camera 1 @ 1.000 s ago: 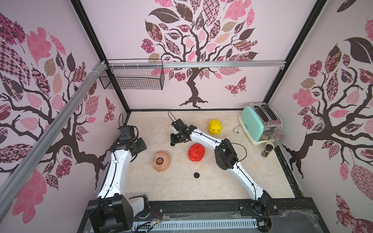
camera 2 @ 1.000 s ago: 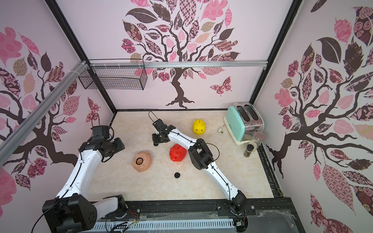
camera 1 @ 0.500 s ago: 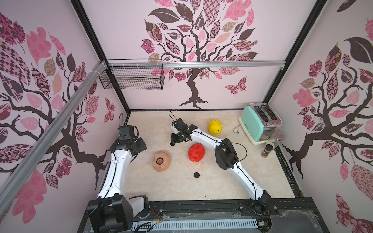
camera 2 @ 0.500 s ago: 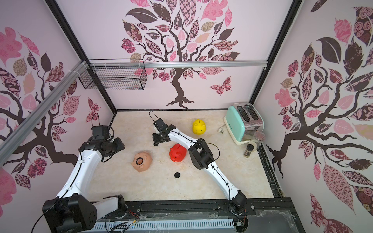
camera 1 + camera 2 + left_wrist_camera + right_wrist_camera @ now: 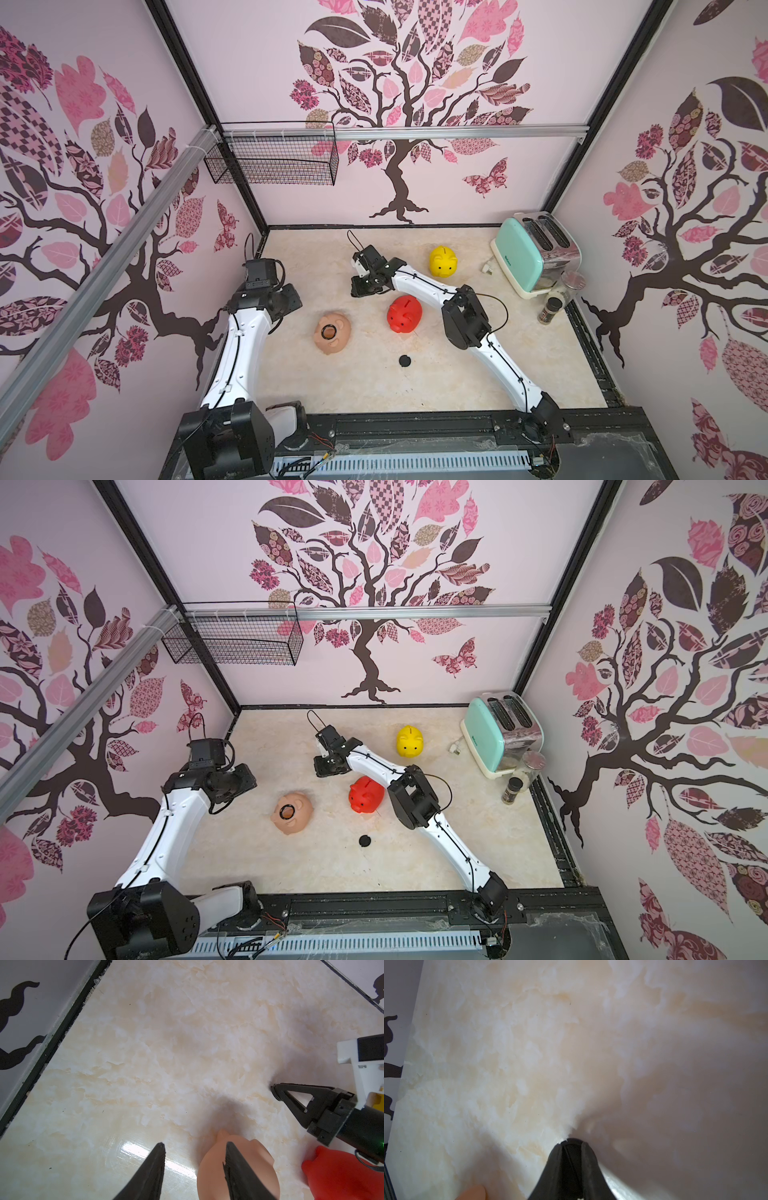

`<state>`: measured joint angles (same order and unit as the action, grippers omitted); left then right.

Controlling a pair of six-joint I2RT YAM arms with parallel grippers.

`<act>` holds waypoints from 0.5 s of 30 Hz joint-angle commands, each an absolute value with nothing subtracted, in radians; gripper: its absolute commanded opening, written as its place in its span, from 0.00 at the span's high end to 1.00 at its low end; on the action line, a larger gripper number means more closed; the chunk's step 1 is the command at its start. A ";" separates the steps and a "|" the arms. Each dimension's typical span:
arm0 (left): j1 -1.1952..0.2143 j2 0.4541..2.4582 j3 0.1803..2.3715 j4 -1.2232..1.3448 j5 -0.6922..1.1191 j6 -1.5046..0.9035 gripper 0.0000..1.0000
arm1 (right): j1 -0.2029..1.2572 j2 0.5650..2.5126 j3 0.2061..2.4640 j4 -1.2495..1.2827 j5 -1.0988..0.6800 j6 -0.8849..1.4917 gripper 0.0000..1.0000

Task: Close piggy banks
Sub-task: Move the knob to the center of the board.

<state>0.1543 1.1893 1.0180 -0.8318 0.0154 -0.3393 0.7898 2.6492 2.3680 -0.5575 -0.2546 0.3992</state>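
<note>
The right hand [image 5: 358,288], clenched on what seems a small black round plug [image 5: 274,1095], should carry it toward 7 o'clock, square it over the belly hole [image 5: 328,332] of the upturned peach-pink plastic piggy bank [image 5: 338,338], and press; the released left hand [image 5: 195,1144] could steady it.

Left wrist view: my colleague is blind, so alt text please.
The left gripper's open black fingers hover over a beige marbled table, the peach piggy bank behind one. The right gripper reaches in, pinching what looks like a black plug, near the red piggy bank.
</note>
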 commanded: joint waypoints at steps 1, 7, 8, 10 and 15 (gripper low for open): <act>0.150 1.197 1.020 -0.827 0.008 -0.327 0.50 | 0.793 2.650 2.348 -0.588 -0.258 0.388 0.79; 0.150 1.198 1.020 -0.827 0.008 -0.325 0.50 | 0.793 2.650 2.338 -0.596 -0.263 0.382 0.80; 0.150 1.198 1.019 -0.827 0.009 -0.324 0.50 | 0.793 2.647 2.334 -0.598 -0.260 0.378 0.80; 0.150 1.198 1.018 -0.827 0.010 -0.324 0.50 | 0.793 2.646 2.333 -0.605 -0.250 0.368 0.80; 0.150 1.202 1.017 -0.827 0.010 -0.322 0.50 | 0.795 2.641 2.334 -0.647 -0.178 0.327 0.80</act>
<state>0.1543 1.1931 1.0180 -0.8318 0.0154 -0.3367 0.7902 2.6488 2.3604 -0.5449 -0.2466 0.3641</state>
